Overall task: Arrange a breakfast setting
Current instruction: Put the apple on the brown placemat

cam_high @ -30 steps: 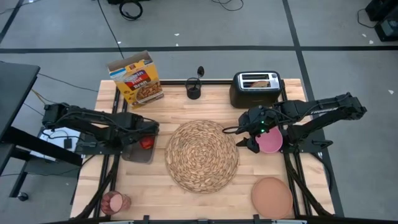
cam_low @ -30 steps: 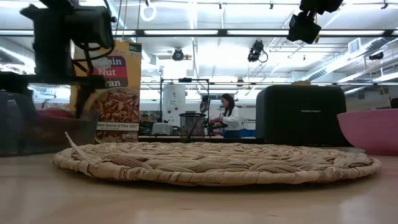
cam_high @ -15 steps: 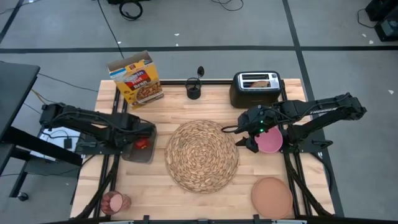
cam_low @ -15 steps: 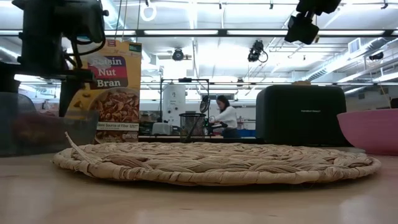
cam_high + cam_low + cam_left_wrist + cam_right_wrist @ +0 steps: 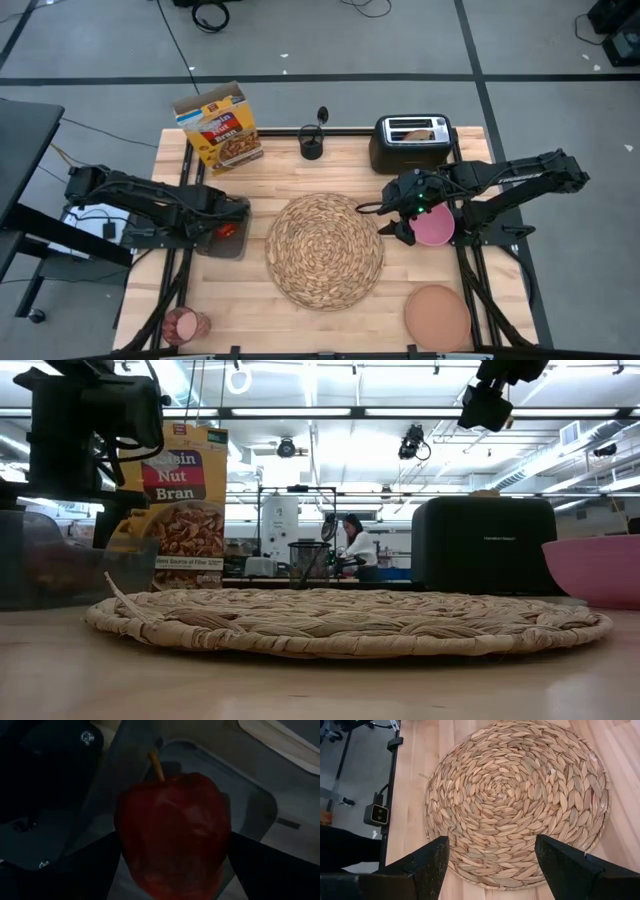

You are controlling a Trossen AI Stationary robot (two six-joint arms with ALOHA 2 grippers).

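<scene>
The small red apple (image 5: 172,832) is in a clear bin (image 5: 222,243) at the table's left. My left gripper (image 5: 226,222) reaches into the bin and is open around the apple. The woven placemat (image 5: 325,250) lies at the table's centre. The pink bowl (image 5: 436,228) stands on the table right of the placemat. My right gripper (image 5: 393,228) is open and empty between the bowl and the placemat, above the placemat's edge (image 5: 520,795). The salmon-brown plate (image 5: 437,315) lies near right. The pink cup (image 5: 185,324) lies near left. Toast (image 5: 421,128) sticks out of the toaster. My left gripper has the apple between its two open fingers, one on each side of its body (image 5: 125,845). The fingers (image 5: 75,870) slant down into the bin from the table's left. The apple's stem (image 5: 157,766) points away from the wrist. Whether the apple is clear of the bin's floor, I cannot tell.
The black toaster (image 5: 412,143) and the cereal box (image 5: 220,125) stand along the far edge, with a dark mesh cup (image 5: 311,147) holding a utensil between them. A person shows in the room beyond the table in the low view (image 5: 355,545).
My left gripper has shifted a little toward the table's left edge inside the bin. My right gripper has kept still.
</scene>
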